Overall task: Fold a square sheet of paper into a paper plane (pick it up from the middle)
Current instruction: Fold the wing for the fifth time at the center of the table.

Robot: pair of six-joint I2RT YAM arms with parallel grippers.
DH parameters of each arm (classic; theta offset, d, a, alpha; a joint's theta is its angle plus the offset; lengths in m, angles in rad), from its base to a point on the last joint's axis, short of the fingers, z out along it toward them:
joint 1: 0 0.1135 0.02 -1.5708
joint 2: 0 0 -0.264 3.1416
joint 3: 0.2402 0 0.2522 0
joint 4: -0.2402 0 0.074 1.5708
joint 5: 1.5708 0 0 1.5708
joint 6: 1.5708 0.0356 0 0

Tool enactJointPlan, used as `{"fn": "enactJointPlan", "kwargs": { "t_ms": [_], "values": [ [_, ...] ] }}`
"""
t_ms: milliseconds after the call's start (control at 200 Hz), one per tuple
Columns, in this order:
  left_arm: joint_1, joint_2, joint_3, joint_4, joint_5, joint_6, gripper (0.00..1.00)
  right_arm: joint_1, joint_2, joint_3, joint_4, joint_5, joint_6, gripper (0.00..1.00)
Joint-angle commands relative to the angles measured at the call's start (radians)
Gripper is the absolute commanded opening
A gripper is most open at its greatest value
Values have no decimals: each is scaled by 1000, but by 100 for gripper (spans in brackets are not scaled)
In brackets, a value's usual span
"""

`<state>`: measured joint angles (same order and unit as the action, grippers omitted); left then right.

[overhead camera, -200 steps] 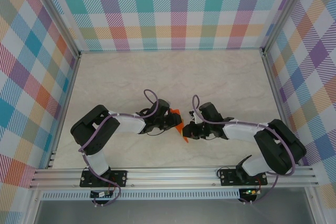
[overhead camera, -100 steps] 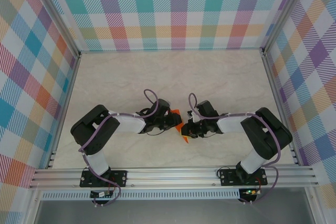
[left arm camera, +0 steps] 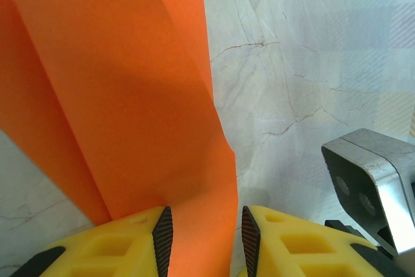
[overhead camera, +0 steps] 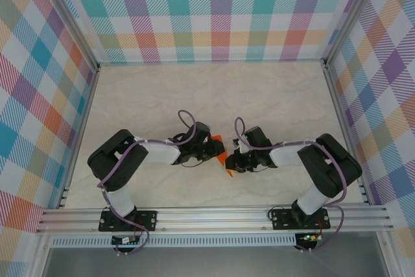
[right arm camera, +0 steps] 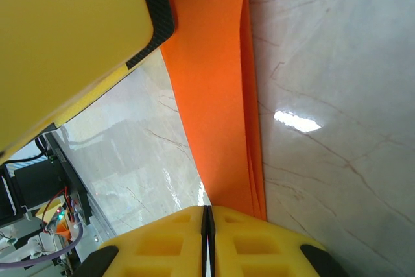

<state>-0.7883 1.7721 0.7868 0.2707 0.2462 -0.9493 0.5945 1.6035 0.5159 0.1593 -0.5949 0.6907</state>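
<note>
Folded orange paper (overhead camera: 222, 153) sits mid-table (overhead camera: 259, 95), between both arms. Left gripper (left arm camera: 201, 238): jaws part-open, paper passing between the pads; contact unclear. Right gripper (right arm camera: 206, 228): jaws closed, at the paper's edge.

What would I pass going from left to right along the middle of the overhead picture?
Checkered side wall → left arm → left pincer → orange paper → right pincer → right arm → checkered side wall on the other side.
</note>
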Motion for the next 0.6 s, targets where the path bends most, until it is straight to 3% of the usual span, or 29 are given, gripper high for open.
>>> {"fn": "enactJointPlan", "kwargs": {
  "t_ms": [0,240,595],
  "values": [
    [2,64,6,-42,-33,23,36,-3,3,-54,-84,44,-18,12],
    [2,76,14,-59,-39,22,36,-3,-63,-45,-119,-5,-33,13],
    [3,90,26,-64,-34,17,36,-4,-69,-77,-199,69,-54,13]
  ]
}}
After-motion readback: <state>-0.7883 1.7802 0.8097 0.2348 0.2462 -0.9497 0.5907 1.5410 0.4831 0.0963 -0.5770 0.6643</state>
